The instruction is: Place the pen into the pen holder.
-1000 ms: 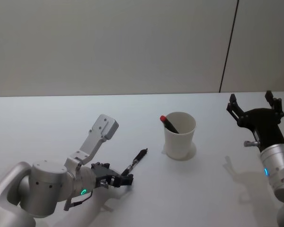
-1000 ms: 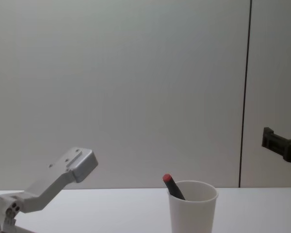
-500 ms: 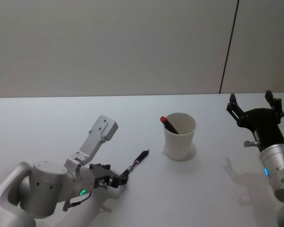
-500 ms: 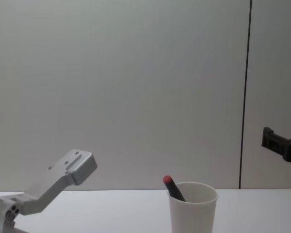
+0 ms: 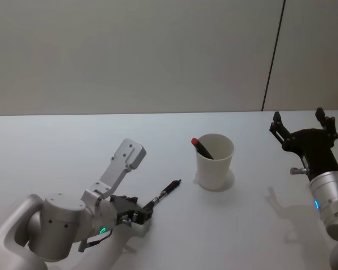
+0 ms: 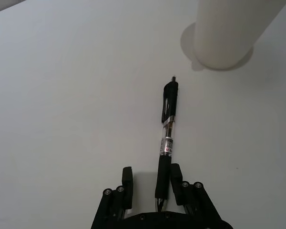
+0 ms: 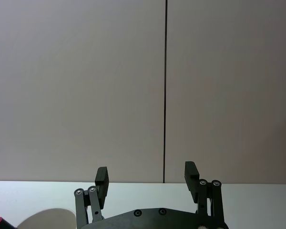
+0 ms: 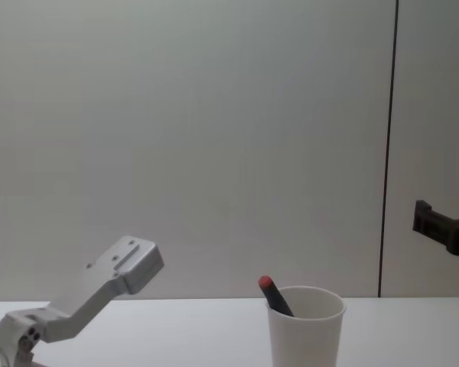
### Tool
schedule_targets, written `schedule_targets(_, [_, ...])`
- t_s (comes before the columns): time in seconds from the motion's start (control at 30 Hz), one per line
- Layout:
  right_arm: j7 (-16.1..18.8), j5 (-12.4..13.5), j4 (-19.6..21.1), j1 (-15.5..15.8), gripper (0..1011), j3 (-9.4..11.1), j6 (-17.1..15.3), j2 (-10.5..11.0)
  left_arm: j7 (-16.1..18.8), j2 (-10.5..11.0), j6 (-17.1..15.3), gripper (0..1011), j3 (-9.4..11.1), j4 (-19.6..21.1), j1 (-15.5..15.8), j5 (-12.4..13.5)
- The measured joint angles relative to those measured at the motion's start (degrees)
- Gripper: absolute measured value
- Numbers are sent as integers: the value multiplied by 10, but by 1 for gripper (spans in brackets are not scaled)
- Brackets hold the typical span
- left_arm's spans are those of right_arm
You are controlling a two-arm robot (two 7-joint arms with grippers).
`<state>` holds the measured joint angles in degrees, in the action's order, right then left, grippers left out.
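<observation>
Pen is noted flat on the tabletop, short of the cup, one end bracketed but not gripped by the open left claw; right claw is parked open, empty; pickup and insertion are judged outstanding.

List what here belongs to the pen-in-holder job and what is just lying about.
Belongs to the job:
black pen, lying on the table
white pen holder
left gripper, open around the pen's near end

Just lying about:
red-capped pen, leaning inside the holder
right gripper, open, idle in the air at the right
</observation>
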<state>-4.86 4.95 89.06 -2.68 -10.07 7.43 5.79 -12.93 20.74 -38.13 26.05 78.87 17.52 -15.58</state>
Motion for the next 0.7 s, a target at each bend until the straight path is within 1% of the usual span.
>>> schedule_targets(0.03, [0,0,0,0,1002,0,0,0,0,-1,0,474,1,0,0,1])
schedule_targets(0.07, [0,0,0,0,1002,0,0,0,0,-1,1,474,1,0,0,3])
schedule_targets(0.13, [0,0,0,0,1002,0,0,0,-1,-3,1,393,3,1,1,6])
schedule_targets(0.2, [0,0,0,0,1002,0,0,0,-3,-4,2,353,4,1,1,9])
schedule_targets(0.23, [0,0,0,0,1002,0,0,0,-3,-5,2,291,4,1,1,11])
schedule_targets(0.3, [0,0,0,0,1002,0,0,0,-3,-5,3,263,5,1,2,12])
schedule_targets(0.33, [0,0,0,0,1002,0,0,0,-4,-6,3,197,6,2,2,14])
schedule_targets(0.37, [0,0,0,0,1002,0,0,0,-4,-7,3,159,6,2,3,15])
schedule_targets(0.4, [0,0,0,0,1002,0,0,0,-4,-7,3,159,6,2,3,15])
schedule_targets(0.43, [0,0,0,0,1002,0,0,0,-4,-7,4,133,6,2,3,16])
schedule_targets(0.7, [0,0,0,0,1002,0,0,0,-6,-8,5,126,6,3,3,18])
